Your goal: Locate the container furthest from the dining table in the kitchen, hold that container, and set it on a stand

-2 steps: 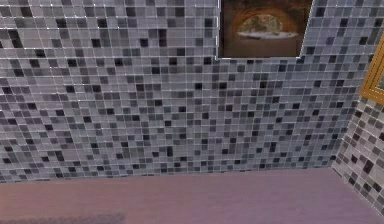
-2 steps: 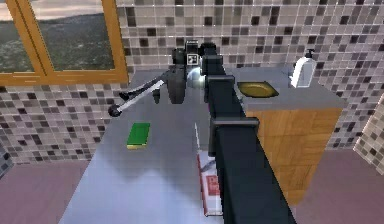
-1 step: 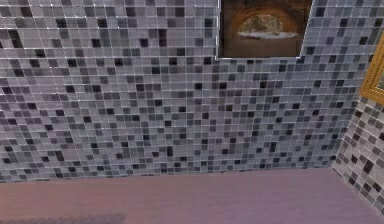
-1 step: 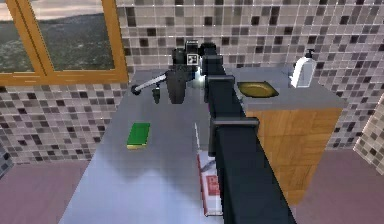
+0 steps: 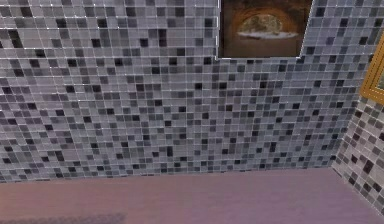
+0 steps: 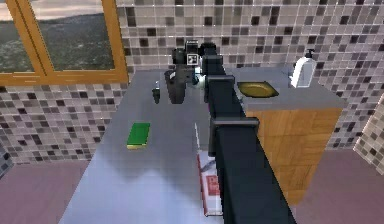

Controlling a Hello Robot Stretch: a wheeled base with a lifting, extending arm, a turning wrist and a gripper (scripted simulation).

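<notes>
In the arm side view the dark arm [image 6: 235, 140] reaches out over a grey countertop [image 6: 150, 170]. At its far end sit two white marked squares [image 6: 197, 55], with the gripper [image 6: 177, 78] just left of them. The dark upright thing at the arm's end is the gripper itself. I cannot tell whether the gripper holds anything. A small dark item [image 6: 156, 95] stands just left of it.
A green flat block [image 6: 138, 135] lies on the counter, and a red-and-white box [image 6: 208, 185] sits beside the arm. A yellow bowl [image 6: 258, 90] and a white pump bottle [image 6: 303, 70] rest above a wooden cabinet [image 6: 290, 140]. A mosaic wall [image 5: 150, 100] with a picture [image 5: 262, 28] stands close ahead.
</notes>
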